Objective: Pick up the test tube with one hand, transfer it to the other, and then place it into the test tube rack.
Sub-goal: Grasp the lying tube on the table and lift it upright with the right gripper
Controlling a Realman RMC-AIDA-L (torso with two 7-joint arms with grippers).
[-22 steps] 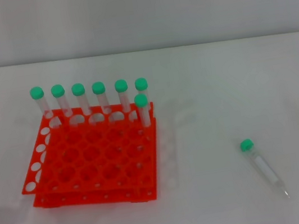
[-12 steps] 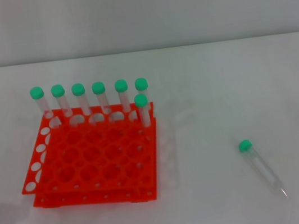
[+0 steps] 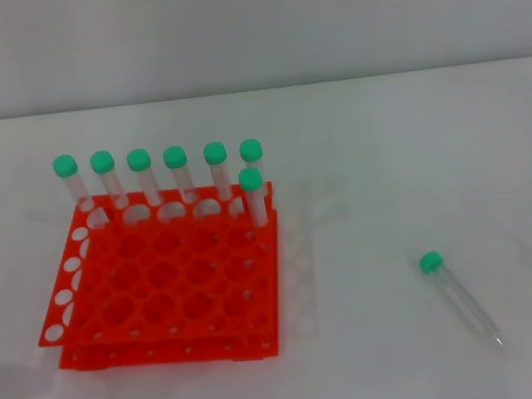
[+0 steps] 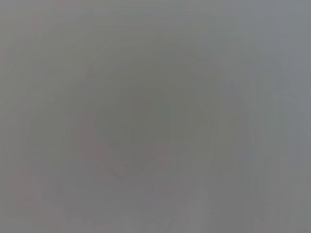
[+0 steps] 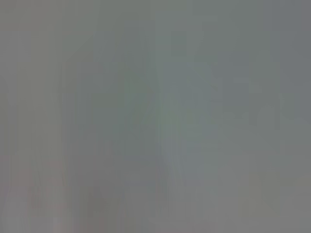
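A clear test tube [image 3: 458, 299] with a green cap lies flat on the white table at the right, cap toward the back, pointed tip toward the front. The orange-red test tube rack [image 3: 163, 282] stands at the left. Several green-capped tubes [image 3: 179, 178] stand upright in its back row, and one more [image 3: 255, 197] stands at the right end of the second row. Neither gripper shows in the head view. Both wrist views show only plain grey with nothing to make out.
The white table [image 3: 383, 171] runs back to a grey wall. Bare table lies between the rack and the loose tube.
The loose tube's image has shifted slightly left across the frames. The rack and its tubes have not moved.
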